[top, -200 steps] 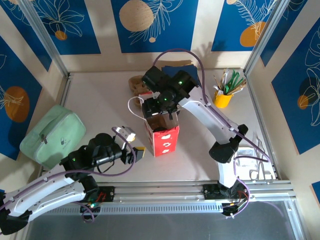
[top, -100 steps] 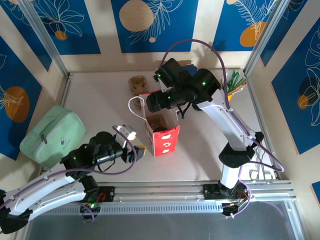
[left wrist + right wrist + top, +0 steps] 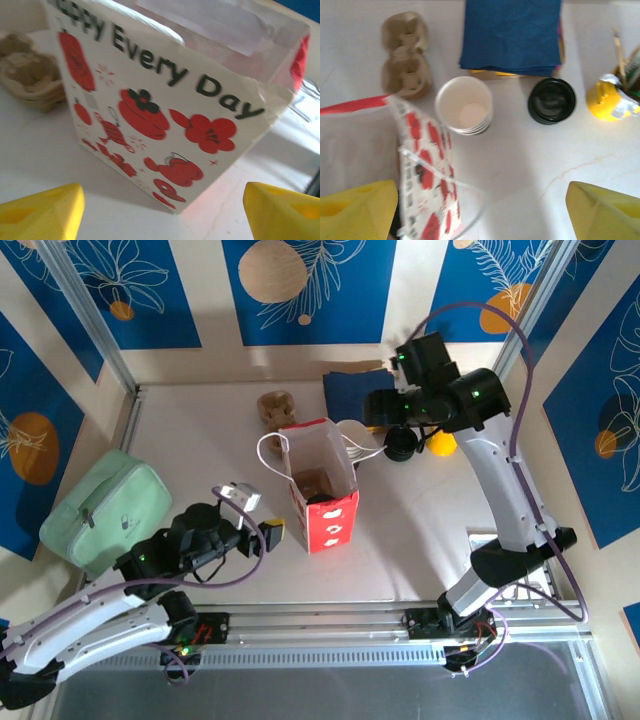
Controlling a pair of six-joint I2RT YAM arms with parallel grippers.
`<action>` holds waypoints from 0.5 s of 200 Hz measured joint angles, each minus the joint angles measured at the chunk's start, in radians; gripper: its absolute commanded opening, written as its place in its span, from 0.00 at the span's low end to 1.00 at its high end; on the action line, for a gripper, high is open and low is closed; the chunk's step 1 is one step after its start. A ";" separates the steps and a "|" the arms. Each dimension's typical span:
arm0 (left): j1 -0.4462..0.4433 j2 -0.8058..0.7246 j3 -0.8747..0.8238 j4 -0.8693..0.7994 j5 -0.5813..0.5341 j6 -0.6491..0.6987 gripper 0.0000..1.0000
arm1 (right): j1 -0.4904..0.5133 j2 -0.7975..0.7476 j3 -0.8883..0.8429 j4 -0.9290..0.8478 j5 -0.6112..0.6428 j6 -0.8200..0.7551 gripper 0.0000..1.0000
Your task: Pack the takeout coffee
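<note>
A stack of white-rimmed paper cups (image 3: 464, 105), the takeout coffee cups, stands upright on the table (image 3: 350, 435) just right of the open red-and-white paper bag (image 3: 322, 490). Something brown (image 3: 318, 482) lies inside the bag. My right gripper (image 3: 482, 212) hangs high above the table, open and empty, with the cups ahead of its yellow fingertips (image 3: 355, 210) and the bag's edge (image 3: 427, 195) between them. My left gripper (image 3: 162, 210) is open and well above the table at the bag's near left corner (image 3: 268, 533), its printed side (image 3: 165, 110) close ahead, not touching.
Black round lids (image 3: 551, 100) sit right of the cups, then the yellow cup of stirrers (image 3: 607, 100). Blue napkins (image 3: 512, 32) and a cardboard cup carrier (image 3: 405, 55) lie at the back. A green pouch (image 3: 105, 510) rests at the left.
My right gripper has lifted out of the bag and swung back and right over the cups and lids. Both grippers have opened wider. The left arm has barely shifted.
</note>
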 measured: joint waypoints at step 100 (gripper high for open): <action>0.000 -0.092 -0.003 -0.050 -0.220 -0.138 0.90 | -0.399 -0.064 -0.342 0.290 -0.044 -0.014 0.85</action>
